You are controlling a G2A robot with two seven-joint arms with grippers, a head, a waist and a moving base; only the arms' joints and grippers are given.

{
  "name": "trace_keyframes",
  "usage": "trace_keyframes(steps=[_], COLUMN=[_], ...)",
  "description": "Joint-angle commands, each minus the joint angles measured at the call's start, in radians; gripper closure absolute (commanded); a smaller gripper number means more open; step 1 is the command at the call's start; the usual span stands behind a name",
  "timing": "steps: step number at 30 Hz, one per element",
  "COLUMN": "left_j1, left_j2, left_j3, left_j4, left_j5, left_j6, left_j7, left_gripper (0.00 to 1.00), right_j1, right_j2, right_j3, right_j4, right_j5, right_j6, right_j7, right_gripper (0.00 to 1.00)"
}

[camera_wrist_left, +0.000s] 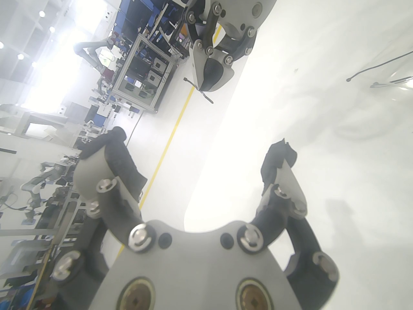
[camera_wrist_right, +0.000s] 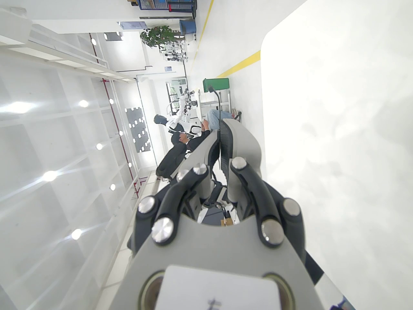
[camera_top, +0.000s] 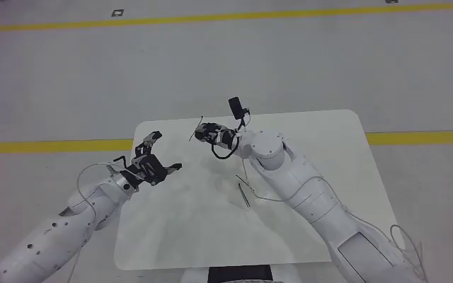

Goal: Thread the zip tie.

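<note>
**Right tool grips the zip tie, left tool stands open**

Our right tool [camera_top: 200, 131] [camera_wrist_left: 209, 78] [camera_wrist_right: 220, 127] is clamped on the zip tie [camera_top: 201, 120] [camera_wrist_left: 209, 98] [camera_wrist_right: 219, 108]. It pinches the thin black strip partway along, so an end sticks out on either side of the fingers. We hold it in the air by the far edge of the tabletop [camera_top: 318, 141], near its left corner. Our left tool [camera_top: 164, 151] [camera_wrist_left: 198, 145] is spread wide with nothing between its fingers. It sits over the tabletop's left edge, facing the right tool and apart from it. Nearer to us, more thin dark strips lie flat on the tabletop beside our right arm.
</note>
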Motion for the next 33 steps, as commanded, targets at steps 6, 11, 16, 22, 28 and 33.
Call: trace_keyframes(steps=[6,11,16,22,28,33], left_j1=[-0.011,-0.053,-0.123,-0.222,-0.229,-0.237], left_j2=[-0.002,0.019,0.05,0.066,0.066,0.061], left_j3=[0.009,0.063,0.156,0.282,0.288,0.292], left_j4=[-0.006,-0.021,-0.02,0.001,0.003,0.007], left_j5=[0.0,0.0,0.0,0.0,0.0,0.0], left_j6=[0.002,0.022,0.048,0.099,0.102,0.097], left_j7=[-0.016,-0.049,-0.059,-0.067,-0.067,-0.071], left_gripper=[0.0,0.0,0.0,0.0,0.0,0.0], right_j1=[-0.025,-0.05,-0.049,-0.037,-0.036,-0.053], right_j2=[0.0,0.001,-0.005,-0.017,-0.018,-0.019], right_j3=[0.014,0.024,0.008,-0.018,-0.017,-0.021], right_j4=[-0.009,-0.025,-0.017,-0.004,-0.004,-0.01], right_j5=[0.008,0.003,0.013,0.055,0.057,0.051], right_j6=[0.011,0.043,0.043,0.043,0.043,0.043], right_j7=[-0.044,-0.093,-0.114,-0.147,-0.152,-0.167], right_gripper=[1.0,1.0,1.0,1.0,1.0,1.0])
